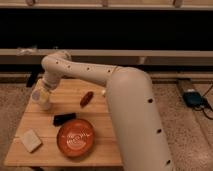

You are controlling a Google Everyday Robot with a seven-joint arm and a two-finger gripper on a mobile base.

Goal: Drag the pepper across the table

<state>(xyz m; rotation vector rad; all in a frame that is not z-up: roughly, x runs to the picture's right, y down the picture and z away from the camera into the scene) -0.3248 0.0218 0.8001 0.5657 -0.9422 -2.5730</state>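
Red pepper [86,98] — apart from fingers [42,101]

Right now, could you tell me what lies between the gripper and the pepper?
Only bare table shows between the gripper, near the table's image-left edge, and the pepper, in the camera view.

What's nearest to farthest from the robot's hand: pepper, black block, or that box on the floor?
The hand is over the table's left side.
1. black block: just beside it, frontward.
2. pepper: right, mid-table.
3. box: far right, on the floor.
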